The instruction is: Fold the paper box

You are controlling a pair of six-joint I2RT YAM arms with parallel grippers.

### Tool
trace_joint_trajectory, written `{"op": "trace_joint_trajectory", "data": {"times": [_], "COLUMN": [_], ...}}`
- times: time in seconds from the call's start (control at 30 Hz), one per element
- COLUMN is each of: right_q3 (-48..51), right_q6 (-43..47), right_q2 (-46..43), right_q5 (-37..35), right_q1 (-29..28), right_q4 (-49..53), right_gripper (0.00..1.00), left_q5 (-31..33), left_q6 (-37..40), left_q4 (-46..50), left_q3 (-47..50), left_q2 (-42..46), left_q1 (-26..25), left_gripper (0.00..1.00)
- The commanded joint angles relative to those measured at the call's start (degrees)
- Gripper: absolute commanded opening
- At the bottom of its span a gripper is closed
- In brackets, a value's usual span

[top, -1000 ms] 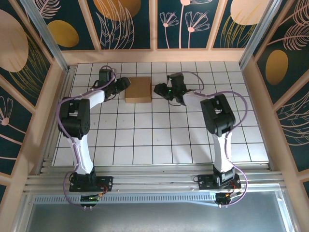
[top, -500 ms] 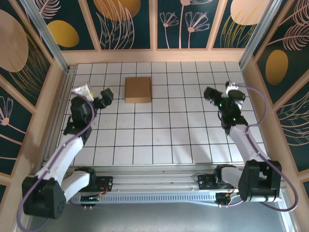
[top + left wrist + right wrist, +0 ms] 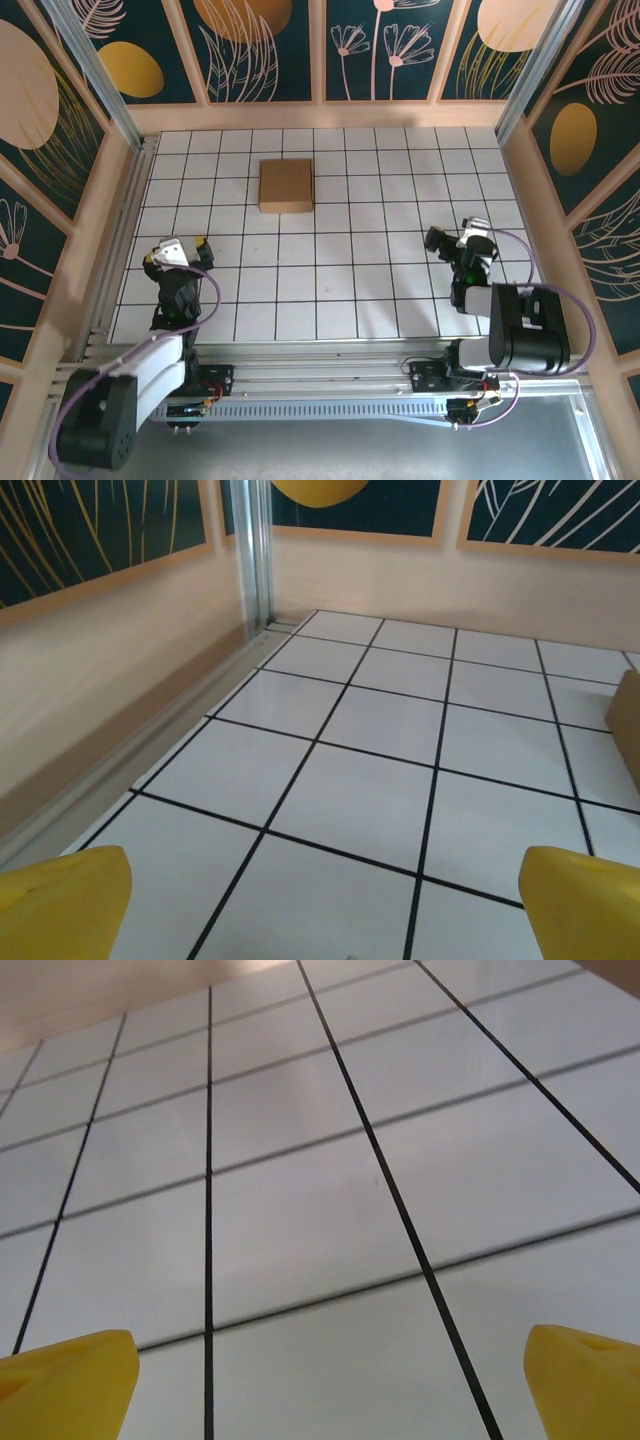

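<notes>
The paper box [image 3: 286,185] is a small square of plain brown cardboard, lying closed on the white tiles near the back wall. Nothing touches it. Its edge [image 3: 630,720] shows at the right border of the left wrist view. My left gripper [image 3: 174,254] sits folded back near the front left, well short of the box. Its yellow fingertips [image 3: 62,900] stand wide apart and open over bare tile. My right gripper [image 3: 455,239] is drawn back at the front right. It is open too, its yellow fingertips [image 3: 66,1385] spread with only floor between them.
The white tiled floor [image 3: 330,270] is ringed by low tan walls [image 3: 320,115] with dark patterned panels above. An aluminium rail [image 3: 300,375] runs along the near edge by the arm bases. The left wall [image 3: 110,670] is close beside my left gripper.
Both arms have pulled back from either side of the box to the near corners. Both grippers have opened wide. The box has stayed in place.
</notes>
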State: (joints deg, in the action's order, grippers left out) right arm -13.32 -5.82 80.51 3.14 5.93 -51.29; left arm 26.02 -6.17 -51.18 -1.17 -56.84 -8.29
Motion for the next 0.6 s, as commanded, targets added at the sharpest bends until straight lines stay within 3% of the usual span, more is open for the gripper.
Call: {"op": "trace_joint_trajectory", "data": {"times": [0.0,0.03,0.07,0.13,0.23,0.27,0.33,0.43,0.57], "right_q3": [-2.5,-3.0,-2.2,3.0,5.8,6.2,5.1,1.0,1.1], "right_q6": [1.7,4.9,5.9,4.6,1.5,2.3,3.2,4.4,4.8], "right_q2": [6.3,7.2,6.9,10.6,9.6,9.6,9.8,9.3,9.5], "right_q5": [4.8,6.1,3.1,2.0,-5.1,-4.2,-0.7,1.9,1.6], "right_q1": [0.4,-1.3,-3.3,-3.1,-2.1,-2.3,-2.3,-2.3,-2.9], "right_q4": [-17.3,-16.6,-17.4,-31.9,-35.2,-35.6,-34.0,-25.7,-26.1], "right_gripper": [0.99,0.99,0.99,0.99,0.99,0.99,0.99,0.99,0.99], "left_q5": [-1.4,-2.8,-3.7,-6.2,-12.1,-12.9,-13.4,-11.3,-11.2], "left_q6": [3.4,4.2,4.5,4.4,1.8,1.7,1.3,0.3,0.5], "left_q4": [-15.7,-17.4,-18.5,-23.7,-27.4,-31.2,-21.5,-22.3,-22.6], "left_q3": [-3.0,-4.5,-5.5,-6.8,-8.8,-8.9,-11.9,-12.0,-11.8], "left_q2": [-10.1,-13.4,-15.5,-20.2,-29.2,-31.6,-29.5,-30.1,-30.2], "left_q1": [0.2,0.3,0.4,1.8,5.7,6.2,6.6,6.7,6.7], "left_gripper": [0.99,0.99,0.99,0.99,0.99,0.99,0.99,0.99,0.99]}}
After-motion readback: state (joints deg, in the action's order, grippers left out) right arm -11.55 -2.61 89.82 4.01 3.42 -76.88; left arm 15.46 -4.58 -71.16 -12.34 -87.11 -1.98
